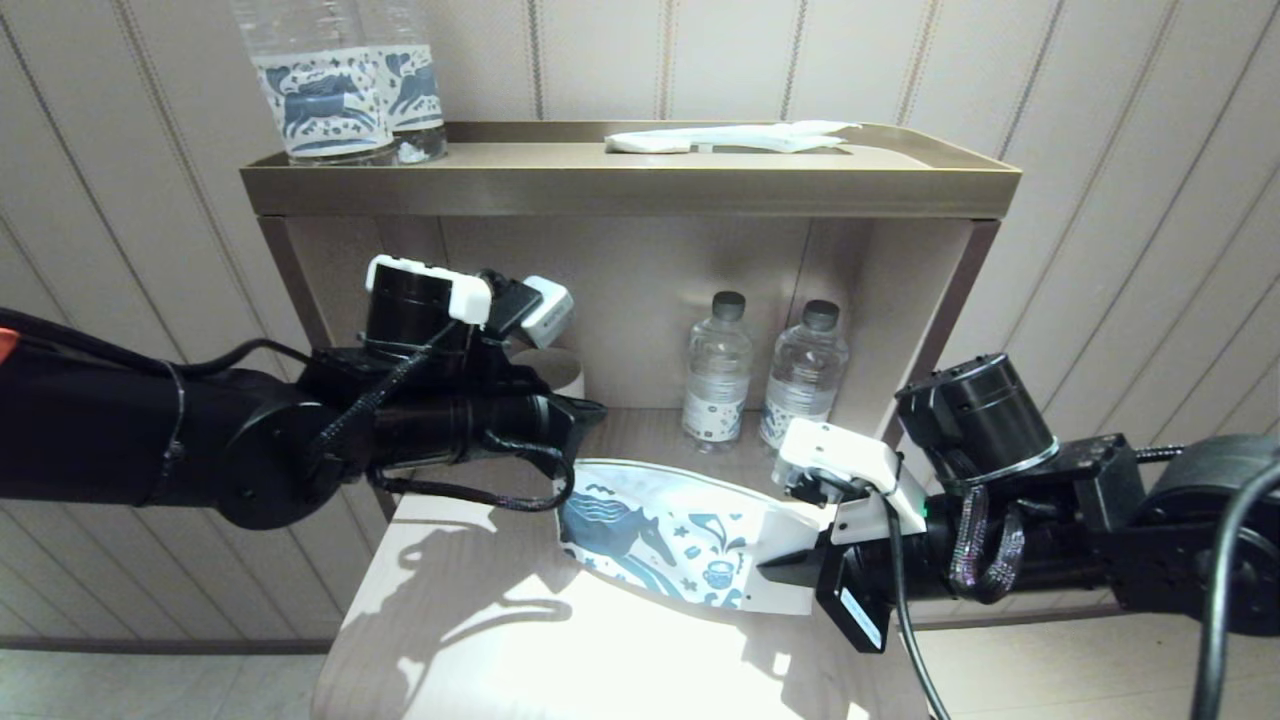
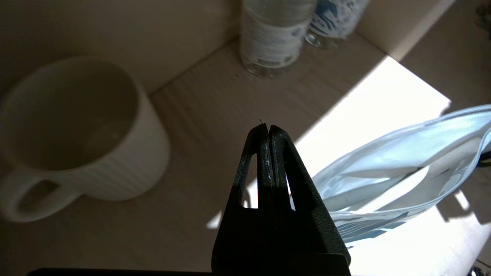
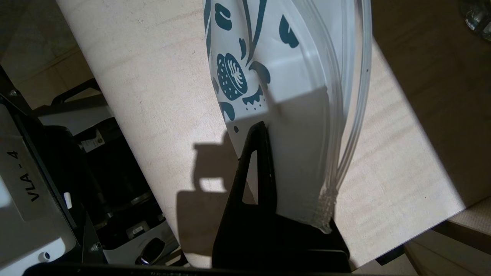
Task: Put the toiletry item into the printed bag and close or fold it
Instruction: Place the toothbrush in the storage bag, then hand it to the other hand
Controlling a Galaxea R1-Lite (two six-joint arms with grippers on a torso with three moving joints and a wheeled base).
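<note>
Meanwhile the right gripper (image 1: 775,570) clamps the near end of the printed bag (image 1: 660,545), its long axis running away toward the empty, clenched left gripper (image 2: 268,128); the toothbrush is apparently not visible anywhere.

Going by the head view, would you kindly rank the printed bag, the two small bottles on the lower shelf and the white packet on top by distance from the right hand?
1. Printed bag: pinched at its end by the shut right hand.
2. Small bottles: behind the bag, at the back of the lower shelf.
3. White packet: up on the top tray, farthest.
</note>
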